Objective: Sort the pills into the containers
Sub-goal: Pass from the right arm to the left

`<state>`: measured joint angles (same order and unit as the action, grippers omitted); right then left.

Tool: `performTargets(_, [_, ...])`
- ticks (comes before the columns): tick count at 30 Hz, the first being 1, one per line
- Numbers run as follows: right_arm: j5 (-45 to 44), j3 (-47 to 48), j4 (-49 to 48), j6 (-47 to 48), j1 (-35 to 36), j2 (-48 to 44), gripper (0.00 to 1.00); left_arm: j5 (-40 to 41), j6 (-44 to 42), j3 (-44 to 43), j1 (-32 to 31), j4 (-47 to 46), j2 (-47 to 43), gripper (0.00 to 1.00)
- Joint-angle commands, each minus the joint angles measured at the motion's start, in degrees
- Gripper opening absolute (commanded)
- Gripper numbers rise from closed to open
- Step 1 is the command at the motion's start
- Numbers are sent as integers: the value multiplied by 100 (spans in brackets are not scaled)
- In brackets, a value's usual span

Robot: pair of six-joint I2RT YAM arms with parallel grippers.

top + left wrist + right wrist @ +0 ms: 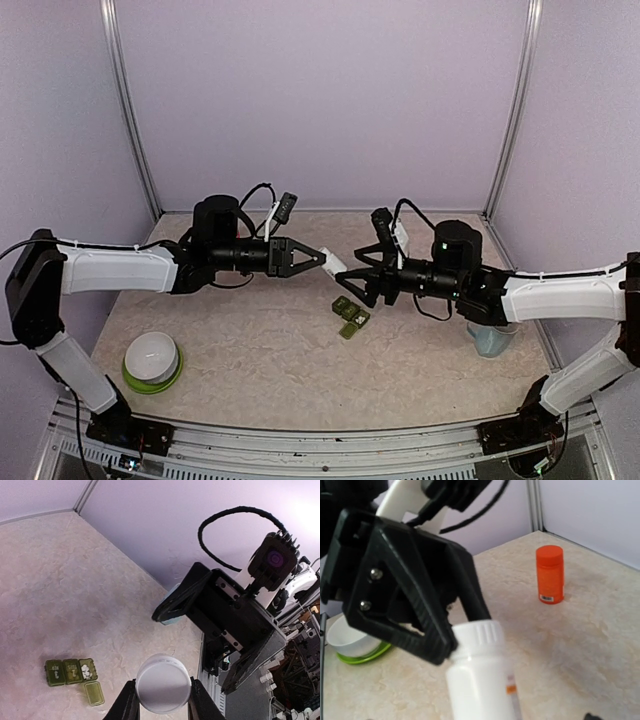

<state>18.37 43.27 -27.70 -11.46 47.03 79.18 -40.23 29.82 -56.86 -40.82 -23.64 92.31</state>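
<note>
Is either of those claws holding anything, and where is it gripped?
The left gripper clamps the small white plastic bottle at its ribbed cap; the right gripper holds nothing.

The top camera is looking down from behind the arms, sharing the containers (71, 671) with the left wrist camera. Both wrist cameras are closely watching the white bottle (163, 682).

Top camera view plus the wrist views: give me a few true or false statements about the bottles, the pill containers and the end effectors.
1. The left end effector grips the white bottle. True.
2. The right end effector is clamped shut. False: its jaws stand open.
3. The orange bottle lies on its side. False: it stands upright on the table.
4. One lid of the green containers is flipped open. True.
</note>
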Motion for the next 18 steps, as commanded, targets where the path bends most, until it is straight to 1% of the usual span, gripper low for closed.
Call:
performTargets(1, [-198,117,64,21,-125,-32,88,480,-449,165,183,540,-293,23])
performTargets(5, [-356,95,91,6,-180,-48,89,626,-485,408,411,650,-390,23])
performTargets(10, [-686,102,193,-21,-227,-19,89,1147,-805,486,654,1144,-519,23])
performTargets(15, [-964,108,277,-33,-247,19,89,1390,-998,568,999,1449,-577,23])
performTargets(18, [-1137,90,326,-46,-256,28,89,1781,-1101,596,1180,1697,-612,23])
